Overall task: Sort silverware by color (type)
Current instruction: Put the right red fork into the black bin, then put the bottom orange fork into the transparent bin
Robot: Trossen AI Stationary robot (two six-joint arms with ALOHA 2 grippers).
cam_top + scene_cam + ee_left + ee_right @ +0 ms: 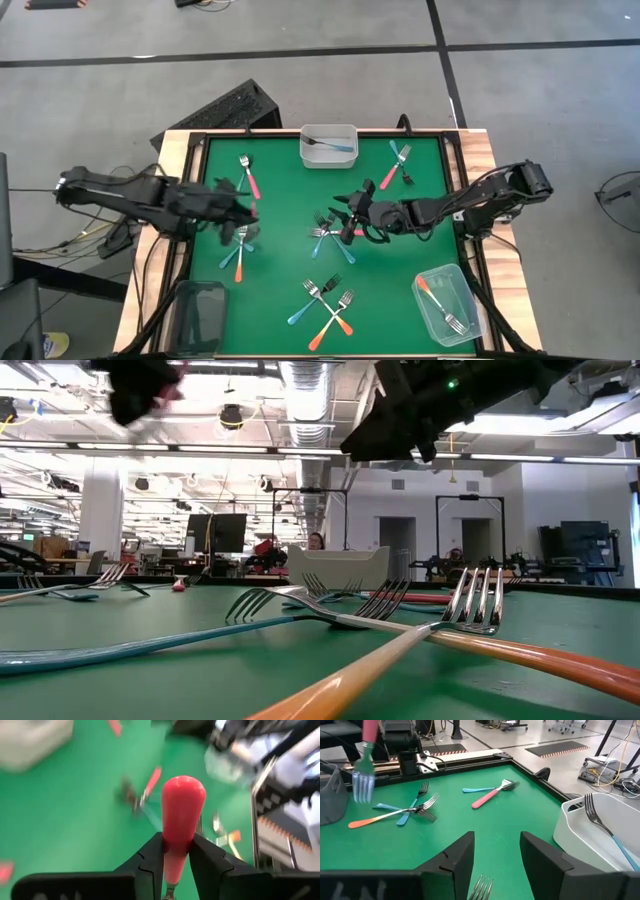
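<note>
A: Surface? Green table (290,230), open hall beyond.
B: Fork? Left hand (176,855) clamps a pink fork (180,815) above the table, tines down, axis upright. Right hand (496,851) apart, empty.

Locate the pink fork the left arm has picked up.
The pink fork is pinched between the left gripper's fingers, lifted above the table's left side, over a blue and orange fork pile.

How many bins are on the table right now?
3. A white bin at the top-centre edge of the table in the high view, holding a blue fork; a clear bin at the lower right corner, holding an orange fork; a dark bin at the lower left corner.
</note>
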